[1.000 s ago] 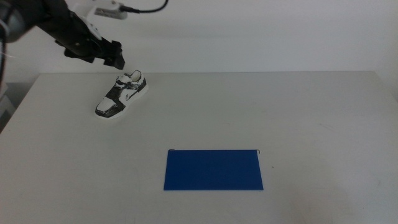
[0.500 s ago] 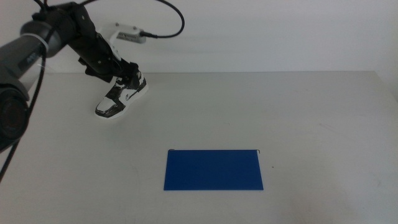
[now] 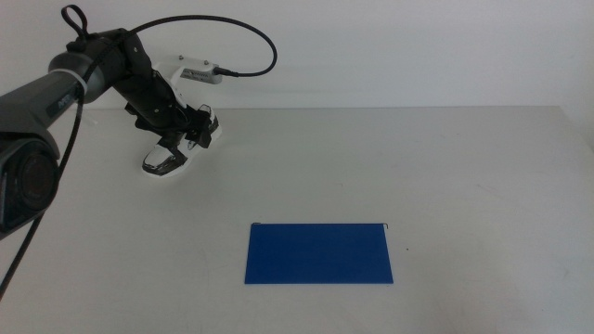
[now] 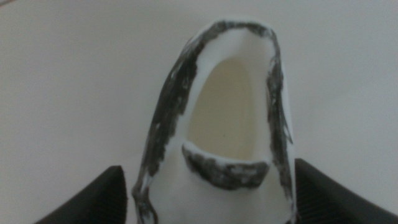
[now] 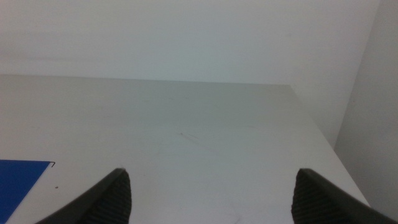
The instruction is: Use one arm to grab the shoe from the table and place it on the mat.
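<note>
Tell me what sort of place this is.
Probably a robot test bench or lab: a bare white table against a blank wall, holding only a shoe and a blue mat, with the left claw at the shoe.

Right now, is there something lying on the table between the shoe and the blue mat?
No. In the middle view, only bare table lies between the shoe and the mat.

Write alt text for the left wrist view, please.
The black-and-white shoe fills the frame seen from above its opening, between the open left gripper's two dark jaws, with the pale table around it.
</note>
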You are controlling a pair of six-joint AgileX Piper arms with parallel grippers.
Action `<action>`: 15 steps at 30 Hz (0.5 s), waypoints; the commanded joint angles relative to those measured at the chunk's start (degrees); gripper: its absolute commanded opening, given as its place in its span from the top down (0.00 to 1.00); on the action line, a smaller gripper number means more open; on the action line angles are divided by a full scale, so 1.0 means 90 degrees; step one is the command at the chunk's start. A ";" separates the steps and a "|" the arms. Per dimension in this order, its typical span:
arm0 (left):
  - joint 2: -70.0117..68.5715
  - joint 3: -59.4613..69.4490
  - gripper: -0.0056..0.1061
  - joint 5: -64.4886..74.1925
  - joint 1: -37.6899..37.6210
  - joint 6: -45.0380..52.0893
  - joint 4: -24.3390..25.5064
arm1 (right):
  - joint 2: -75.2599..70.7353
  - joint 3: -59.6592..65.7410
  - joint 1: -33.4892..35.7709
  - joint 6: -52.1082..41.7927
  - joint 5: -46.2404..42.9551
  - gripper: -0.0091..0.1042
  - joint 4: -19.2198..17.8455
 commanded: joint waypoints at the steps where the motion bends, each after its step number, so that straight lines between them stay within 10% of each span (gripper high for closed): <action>1: -0.0427 -0.0207 0.26 -0.0246 -0.0012 -0.0041 -0.0156 | -0.0128 -0.0061 -0.0030 -0.0080 -0.0506 0.33 -0.0054; 9: -0.0412 -0.0207 0.69 -0.0307 -0.0012 -0.0005 -0.0179 | -0.0128 -0.0061 -0.0030 -0.0080 -0.0506 0.33 -0.0054; 15: -0.0513 -0.0207 0.69 0.0000 0.0001 0.0223 -0.0376 | -0.0128 -0.0061 -0.0030 -0.0080 -0.0506 0.33 -0.0054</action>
